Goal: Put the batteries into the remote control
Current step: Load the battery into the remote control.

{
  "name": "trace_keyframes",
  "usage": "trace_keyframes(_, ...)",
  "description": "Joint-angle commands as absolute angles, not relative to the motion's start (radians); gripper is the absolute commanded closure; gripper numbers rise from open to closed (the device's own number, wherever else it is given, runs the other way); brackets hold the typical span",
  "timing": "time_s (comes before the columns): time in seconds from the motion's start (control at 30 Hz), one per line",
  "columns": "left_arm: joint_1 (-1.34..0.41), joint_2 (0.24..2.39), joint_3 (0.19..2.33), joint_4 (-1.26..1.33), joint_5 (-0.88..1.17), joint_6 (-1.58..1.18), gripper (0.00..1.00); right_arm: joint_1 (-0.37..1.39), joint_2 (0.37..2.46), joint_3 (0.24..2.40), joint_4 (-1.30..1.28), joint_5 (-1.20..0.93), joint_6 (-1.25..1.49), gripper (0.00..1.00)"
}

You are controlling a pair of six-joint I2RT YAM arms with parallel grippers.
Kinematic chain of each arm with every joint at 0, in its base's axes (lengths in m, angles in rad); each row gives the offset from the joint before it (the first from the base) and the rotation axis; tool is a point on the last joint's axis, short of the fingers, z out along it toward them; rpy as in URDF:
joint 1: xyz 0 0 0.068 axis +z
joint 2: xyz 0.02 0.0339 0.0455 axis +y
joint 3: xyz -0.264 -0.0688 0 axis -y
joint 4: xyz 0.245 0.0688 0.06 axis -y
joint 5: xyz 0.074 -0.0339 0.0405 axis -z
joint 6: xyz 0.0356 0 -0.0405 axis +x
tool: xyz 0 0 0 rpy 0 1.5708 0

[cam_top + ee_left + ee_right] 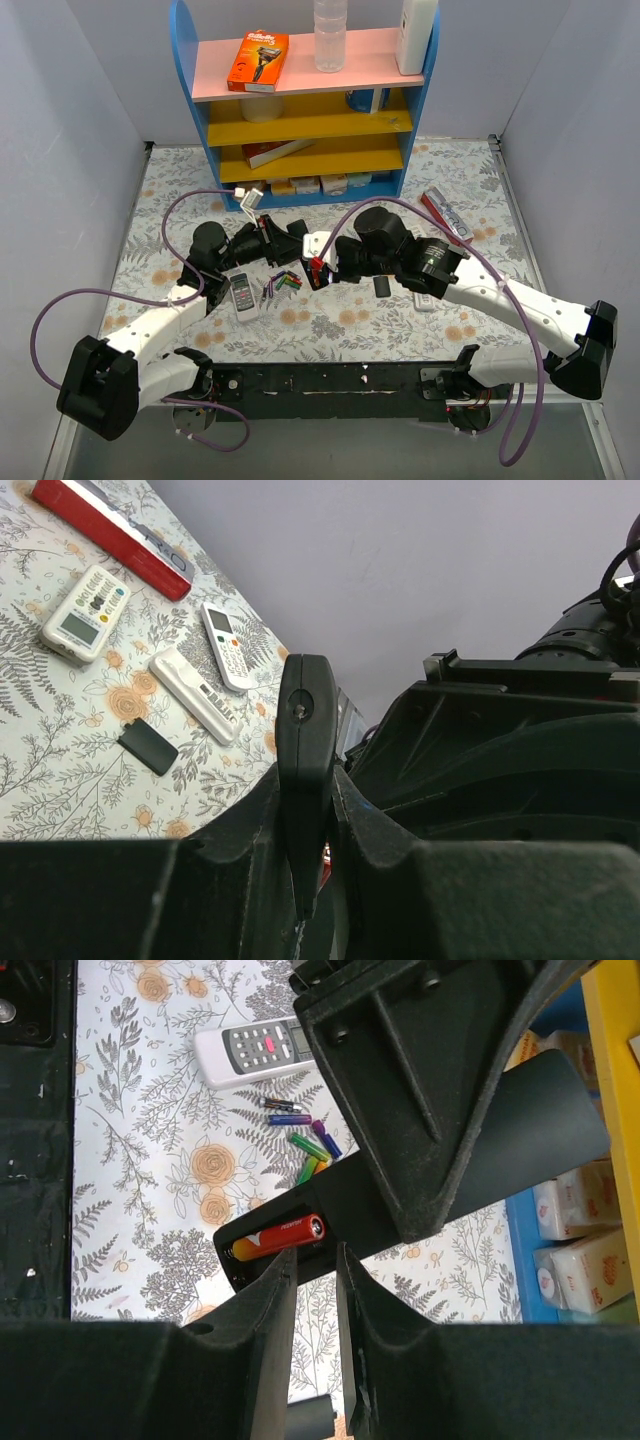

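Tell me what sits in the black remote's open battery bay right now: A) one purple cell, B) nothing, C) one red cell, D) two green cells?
C: one red battery lies in the bay of the remote control, while the green and purple batteries lie loose on the table.

The slim black plastic remote (305, 750) looks smooth and faintly glossy; the red cylindrical battery (285, 1233) has a shiny wrapper.
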State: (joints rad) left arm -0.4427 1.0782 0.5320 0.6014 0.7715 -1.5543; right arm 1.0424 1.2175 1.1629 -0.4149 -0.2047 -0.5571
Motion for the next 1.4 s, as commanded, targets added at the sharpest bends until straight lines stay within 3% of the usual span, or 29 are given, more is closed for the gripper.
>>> trace_keyframes(0.0, -0.445, 1.085, 0.574, 0.598, 0.798, -1.537, 1.0, 1.04, 1.229, 1.19, -0.382, -0.244, -0.575, 0.71)
trace_keyframes(0.4, -0.446, 1.103, 0.595, 0.598, 0.807, -1.534, 1.0, 1.039, 1.247, 1.21, -0.403, -0.262, -0.584, 0.73)
trace_keyframes(0.83, -0.446, 1.106, 0.614, 0.598, 0.799, -1.539, 1.0, 1.037, 1.276, 1.197, -0.442, -0.268, -0.589, 0.86)
trace_keyframes(1.37, -0.446, 1.071, 0.618, 0.583, 0.746, -1.542, 1.0, 1.035, 1.301, 1.089, -0.433, -0.212, -0.523, 0.94)
